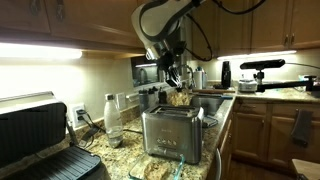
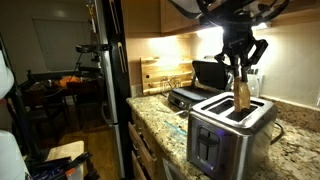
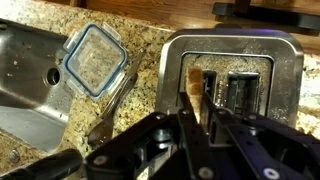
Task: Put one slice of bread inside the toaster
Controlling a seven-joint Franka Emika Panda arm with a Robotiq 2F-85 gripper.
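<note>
Pincer (image 3: 203,110) gripped the slice of bread (image 3: 194,86) upright at the toaster (image 3: 285,70) slot. Released crooked, it might snag.

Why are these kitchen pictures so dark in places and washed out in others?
In both exterior views the under-cabinet lights blow out to white and the rest is dim; in an exterior view the brushed stainless-steel toaster shows a soft sheen. In the wrist view the black tool is close and blurred, the tan slice of bread sharper.
</note>
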